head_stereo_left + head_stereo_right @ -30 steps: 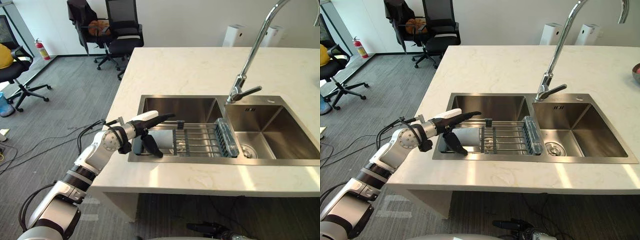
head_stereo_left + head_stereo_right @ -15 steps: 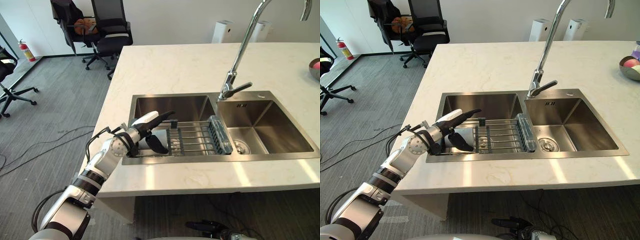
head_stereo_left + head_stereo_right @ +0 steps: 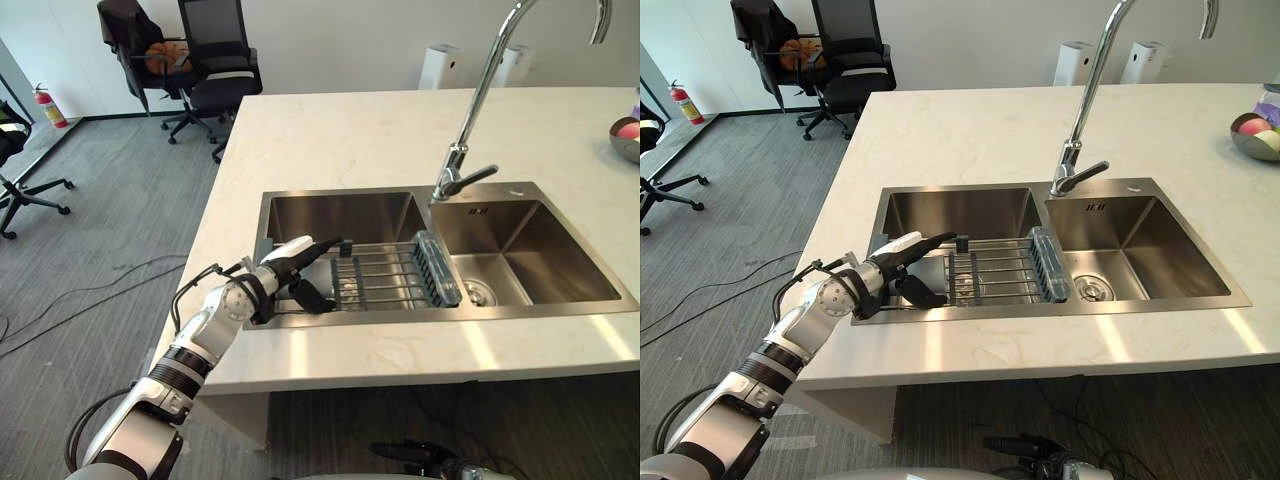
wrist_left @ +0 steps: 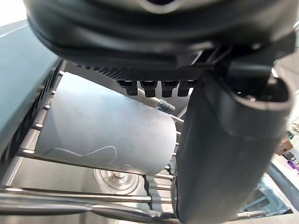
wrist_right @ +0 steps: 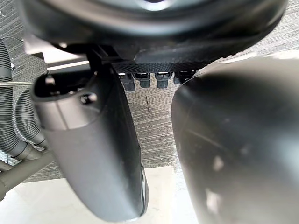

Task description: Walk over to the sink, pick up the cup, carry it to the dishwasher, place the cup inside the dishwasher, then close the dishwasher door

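The left hand [image 3: 283, 268] has sunk lower into the left basin of the sink [image 3: 420, 318] than half a second ago, when its fingertips rode higher above the rack [image 3: 385, 278]. A second ago it hung at the basin's front corner. The whole view has shifted too, so the camera has moved. The arm reaches in over the front rim with the palm turned sideways. The fingers [image 3: 325, 243] are stretched out straight above and the thumb [image 4: 224, 149] is spread wide below, so the hand is apart and clamps nothing. The cup [image 4: 103, 126] lies on its side on the rack wires in that gap, just past the palm, pale and plain, with a thin squiggle drawn on its side. Whether the hand touches it I cannot tell. Under the cup, through the wires, sits the basin drain [image 4: 114, 177]. The right hand [image 5: 93, 140] hangs over the grey carpet floor [image 5: 154, 121], its thumb loose and straight, holding nothing. Beyond the left hand's fingertips the rack runs toward the right basin, and past that rises the tall curved tap [image 3: 470, 120]. The pale table [image 3: 350, 140] spreads out behind the sink, with a bowl of fruit [image 3: 1255, 135] far off to the hand's right. Farthest away stand black office chairs [image 3: 215, 60] and a red fire extinguisher [image 3: 45, 105].
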{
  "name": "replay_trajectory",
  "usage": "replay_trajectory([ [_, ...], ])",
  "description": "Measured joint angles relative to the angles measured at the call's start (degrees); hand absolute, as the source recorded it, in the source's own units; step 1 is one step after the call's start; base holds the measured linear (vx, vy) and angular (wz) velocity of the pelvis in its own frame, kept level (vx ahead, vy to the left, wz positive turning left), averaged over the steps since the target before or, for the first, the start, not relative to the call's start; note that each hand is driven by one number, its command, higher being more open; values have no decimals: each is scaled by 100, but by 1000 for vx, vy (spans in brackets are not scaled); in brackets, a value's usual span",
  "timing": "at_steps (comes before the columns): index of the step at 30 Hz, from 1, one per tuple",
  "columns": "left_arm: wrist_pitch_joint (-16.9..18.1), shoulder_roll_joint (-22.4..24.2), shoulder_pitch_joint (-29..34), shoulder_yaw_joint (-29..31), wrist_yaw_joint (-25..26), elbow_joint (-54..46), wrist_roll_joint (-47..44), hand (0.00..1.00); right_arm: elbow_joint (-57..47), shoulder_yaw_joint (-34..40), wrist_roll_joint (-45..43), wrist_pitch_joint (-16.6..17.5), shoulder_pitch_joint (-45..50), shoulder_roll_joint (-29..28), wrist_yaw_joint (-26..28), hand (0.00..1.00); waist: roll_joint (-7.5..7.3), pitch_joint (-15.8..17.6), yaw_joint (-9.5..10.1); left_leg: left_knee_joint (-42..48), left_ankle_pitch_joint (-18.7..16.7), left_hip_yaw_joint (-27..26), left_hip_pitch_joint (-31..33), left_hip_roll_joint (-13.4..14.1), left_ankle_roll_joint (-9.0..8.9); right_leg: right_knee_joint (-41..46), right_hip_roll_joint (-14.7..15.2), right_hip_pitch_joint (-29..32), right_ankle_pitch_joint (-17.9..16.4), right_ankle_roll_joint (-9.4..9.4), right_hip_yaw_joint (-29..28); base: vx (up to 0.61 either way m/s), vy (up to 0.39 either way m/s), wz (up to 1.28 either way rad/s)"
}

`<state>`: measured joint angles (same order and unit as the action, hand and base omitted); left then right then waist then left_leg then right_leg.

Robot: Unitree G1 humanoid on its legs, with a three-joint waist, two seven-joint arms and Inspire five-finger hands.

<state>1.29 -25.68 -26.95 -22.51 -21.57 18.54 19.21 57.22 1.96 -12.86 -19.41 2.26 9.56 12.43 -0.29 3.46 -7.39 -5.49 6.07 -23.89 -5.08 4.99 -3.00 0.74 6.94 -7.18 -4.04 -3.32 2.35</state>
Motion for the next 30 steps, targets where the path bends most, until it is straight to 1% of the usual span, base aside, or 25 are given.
replay_trajectory([
  [4,-140,0,-61,28,-252,3,18,100,0,2,1,-27,-4,2,2,100,2,-11,-11,0,-3,0,0,1,-4,-7,-2,-3,0,-1,3,0,0,0],
  [8,-383,0,-258,24,-610,107,202,100,-2,2,4,-53,-12,3,10,100,7,-45,-60,0,-3,2,-1,1,-4,-8,-2,-4,0,-1,3,0,0,0],
  [11,-627,2,-499,-15,-887,275,402,100,-7,0,4,-84,-58,3,26,100,7,-63,-138,-1,-3,2,-6,0,-4,-19,0,-3,-2,-2,0,0,0,0],
  [16,-861,12,-821,-55,-1078,715,787,100,-29,1,4,-124,-61,3,40,100,10,-107,-204,-1,-13,-17,-5,3,-14,-35,-3,2,-2,-1,-21,0,0,0],
  [19,-761,36,-827,-47,-1051,869,822,100,-24,12,4,-144,-27,6,46,100,15,-187,-210,0,-30,-39,-4,2,-23,-58,-4,6,-1,0,-41,0,0,-3],
  [22,-557,163,-828,-32,-839,1120,1176,100,-18,55,3,-178,-18,6,46,100,21,-218,-213,0,-31,-47,-6,2,-24,-58,-5,6,2,3,-49,0,0,-1],
  [23,-516,224,-829,-15,-720,1221,1302,100,-19,74,2,-178,-2,5,47,100,24,-220,-213,-1,-31,-62,-16,3,-24,-58,-5,6,10,7,-67,0,0,-5],
  [25,-460,274,-828,37,-646,1316,1413,100,-18,140,1,-182,1,-6,50,100,25,-220,-213,-1,-32,-80,-29,4,-24,-58,-5,6,15,8,-86,-3,-1,-8],
  [26,-443,348,-828,133,-536,1452,1466,0,-19,197,0,-182,10,-9,76,100,26,-220,-212,-1,-34,-120,-49,6,-23,-59,-6,7,21,12,-129,-13,-2,-12],
  [30,-439,461,-828,249,-210,1659,1670,0,-39,233,-2,-179,44,-14,96,100,30,-221,-213,-1,-63,-212,-80,9,-40,-59,-8,29,39,22,-225,-27,-3,-13],
])
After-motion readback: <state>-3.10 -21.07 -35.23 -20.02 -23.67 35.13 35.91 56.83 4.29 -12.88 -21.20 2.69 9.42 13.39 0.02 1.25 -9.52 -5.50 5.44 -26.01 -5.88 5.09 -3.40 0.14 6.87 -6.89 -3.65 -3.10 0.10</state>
